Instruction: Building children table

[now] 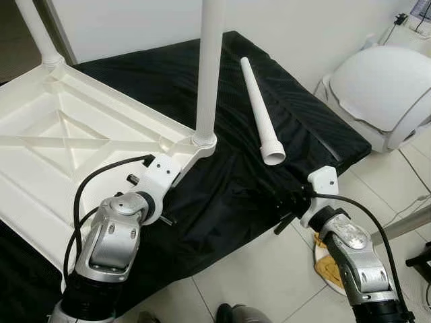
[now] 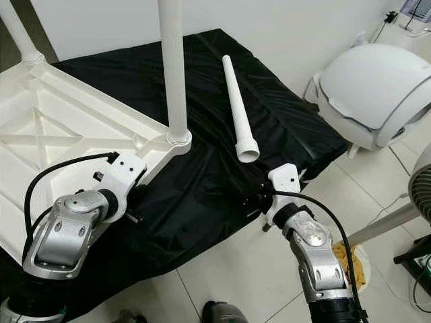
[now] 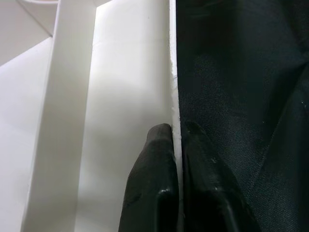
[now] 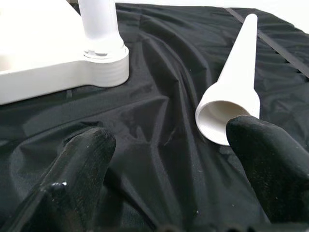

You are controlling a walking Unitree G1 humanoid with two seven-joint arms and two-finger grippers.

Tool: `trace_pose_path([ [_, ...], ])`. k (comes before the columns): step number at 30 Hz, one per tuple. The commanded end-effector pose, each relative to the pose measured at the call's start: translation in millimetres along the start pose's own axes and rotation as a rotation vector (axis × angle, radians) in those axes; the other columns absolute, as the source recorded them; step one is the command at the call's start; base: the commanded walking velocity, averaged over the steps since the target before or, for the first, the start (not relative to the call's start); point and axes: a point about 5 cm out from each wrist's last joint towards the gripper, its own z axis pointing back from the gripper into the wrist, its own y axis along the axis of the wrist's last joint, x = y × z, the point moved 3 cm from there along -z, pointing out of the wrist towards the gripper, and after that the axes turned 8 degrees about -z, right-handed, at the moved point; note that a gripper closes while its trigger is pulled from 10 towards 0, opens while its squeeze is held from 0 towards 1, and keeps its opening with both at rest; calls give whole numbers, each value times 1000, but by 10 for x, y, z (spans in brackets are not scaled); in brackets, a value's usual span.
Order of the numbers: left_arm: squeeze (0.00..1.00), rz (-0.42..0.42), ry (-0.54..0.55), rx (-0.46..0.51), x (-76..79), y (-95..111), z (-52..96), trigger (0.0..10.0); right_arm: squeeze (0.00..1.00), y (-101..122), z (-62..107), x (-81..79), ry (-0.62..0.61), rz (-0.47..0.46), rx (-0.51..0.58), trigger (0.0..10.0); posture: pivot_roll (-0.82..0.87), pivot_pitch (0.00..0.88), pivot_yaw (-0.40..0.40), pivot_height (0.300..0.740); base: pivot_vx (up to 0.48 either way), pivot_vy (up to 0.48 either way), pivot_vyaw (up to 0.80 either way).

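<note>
A: Where is the children's tabletop [image 1: 60,145]?

B: Upside down on the black cloth [image 1: 222,182], ribs facing up. One white leg [image 1: 210,67] stands upright in the corner socket nearest the robot's middle, and a second fitted leg [image 1: 37,30] rises from the far corner.

A: And the left end effector [image 3: 175,137]?

B: Clenched on the tabletop's thin edge. In the left wrist view the two black fingers [image 3: 154,169] pinch that white rim, one on the white inner side and the other against the cloth. From the head camera, the left arm reaches to the edge just beside the socket with the upright leg.

A: The loose leg [image 1: 259,111]?

B: Lying flat on the cloth, apart from the tabletop, its wide open end toward the robot and its narrow tip pointing away.

A: And the right end effector [image 4: 169,159]?

B: Released, fingers spread wide, low over the cloth near its front edge. In the right wrist view the leg's open mouth sits just beside one fingertip [image 4: 263,150]; it grips nothing.

A: Anything else?

B: A white domed appliance [image 1: 384,87] stands on the tiled floor [image 1: 269,276] to the right.
</note>
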Motion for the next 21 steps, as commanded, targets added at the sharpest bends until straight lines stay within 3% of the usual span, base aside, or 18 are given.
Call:
trace_pose_path([
  [1, 0, 24, 153, -97, -131, -137, -48, 5137, 0, -26, 3, 6, 5, 11, -10, 10000, -32, 124, -55, 740, 0, 0, 0],
  [2, 0, 24, 153, -97, -131, -137, -48, 5137, 0, -26, 3, 6, 5, 11, -10, 10000, -32, 124, -55, 740, 0, 0, 0],
  [3, 0, 33, 142, -91, -99, -96, -96, 10000, 0, -20, -1, 6, 4, 13, -6, 10000, -39, 124, -50, 740, 0, 0, 0],
  [8, 0, 65, 134, -68, -54, 3, -173, 10000, 0, -9, -2, 2, 2, 15, 0, 10000, -51, 122, -43, 740, 0, 0, 0],
  [13, 0, 179, 189, -17, -67, 182, -295, 10000, 0, -6, 36, 13, -20, 16, 6, 10000, -65, 121, -37, 740, 0, 0, 0],
  [21, 0, 144, 192, 26, -93, 387, -447, 10000, 0, 0, 27, 5, -25, 17, 11, 10000, -70, 124, -31, 740, 0, 0, 0],
])
